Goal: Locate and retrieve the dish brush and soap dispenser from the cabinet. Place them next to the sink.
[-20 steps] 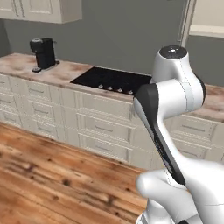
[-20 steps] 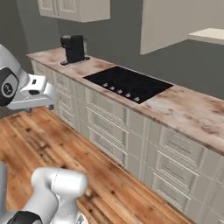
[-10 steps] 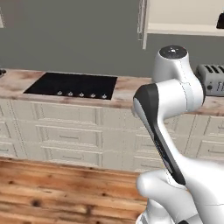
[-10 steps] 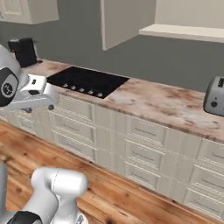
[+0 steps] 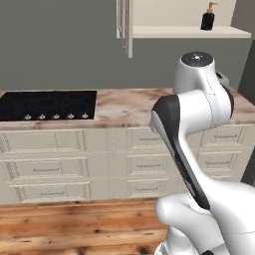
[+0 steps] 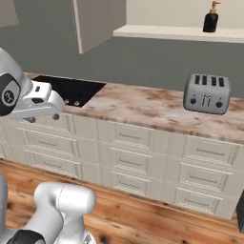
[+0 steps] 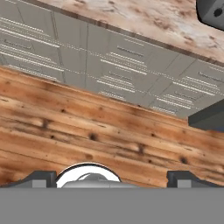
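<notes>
The soap dispenser [image 5: 207, 17] [image 6: 210, 19], a black bottle with a copper pump, stands on the pale shelf [image 6: 176, 32] of the open cabinet [image 5: 174, 32], high above the counter. The cabinet door [image 6: 95, 21] hangs swung open to the shelf's left. My gripper [image 7: 112, 178] is open with nothing between its fingertips [image 7: 41, 178]. It hangs above counter height, out in front of the counter, pointing at the wood floor, far below the shelf. My hand [image 6: 40, 97] sits at the left of the right base view. The dish brush and the sink are out of view.
A grey toaster [image 6: 206, 93] [image 7: 212, 13] stands on the marbled counter [image 6: 143, 107] under the shelf. A black cooktop [image 5: 47, 104] lies to the left. Cream drawer fronts [image 7: 109, 65] run along below the counter, with wood floor [image 7: 87, 127] before them.
The base has turned to the right, so the whole picture shifted: the coffee machine left view, the cooktop slid left, and the toaster and the shelf with the soap dispenser came in. The gripper stays open.
</notes>
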Robot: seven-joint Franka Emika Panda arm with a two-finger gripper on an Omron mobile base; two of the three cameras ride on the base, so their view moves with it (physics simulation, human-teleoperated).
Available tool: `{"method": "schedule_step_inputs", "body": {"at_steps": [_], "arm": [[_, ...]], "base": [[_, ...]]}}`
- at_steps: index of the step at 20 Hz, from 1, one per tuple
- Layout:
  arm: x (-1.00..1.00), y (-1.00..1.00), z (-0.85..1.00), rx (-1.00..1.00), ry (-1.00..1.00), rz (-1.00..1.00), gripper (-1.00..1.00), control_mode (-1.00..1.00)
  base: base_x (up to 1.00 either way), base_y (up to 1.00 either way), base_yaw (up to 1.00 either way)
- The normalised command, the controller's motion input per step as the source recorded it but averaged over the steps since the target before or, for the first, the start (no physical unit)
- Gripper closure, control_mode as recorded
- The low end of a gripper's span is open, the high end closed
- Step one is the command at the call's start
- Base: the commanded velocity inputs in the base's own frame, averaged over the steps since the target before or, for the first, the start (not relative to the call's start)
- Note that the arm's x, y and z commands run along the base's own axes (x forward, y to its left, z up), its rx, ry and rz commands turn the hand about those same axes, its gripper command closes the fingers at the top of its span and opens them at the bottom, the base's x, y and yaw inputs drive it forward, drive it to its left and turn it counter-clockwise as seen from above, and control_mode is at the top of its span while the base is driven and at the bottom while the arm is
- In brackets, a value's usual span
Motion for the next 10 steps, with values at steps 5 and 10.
{"method": "schedule_step_inputs", "body": {"at_steps": [5, 10], "arm": [[0.0, 0.0, 0.0, 0.0, 0.0, 0.0, -1.0, 1.0], [0.0, 0.0, 0.0, 0.0, 0.0, 0.0, -1.0, 1.0]], "base": [[0.27, -0.45, -0.26], [0.21, -0.48, -0.23]]}}
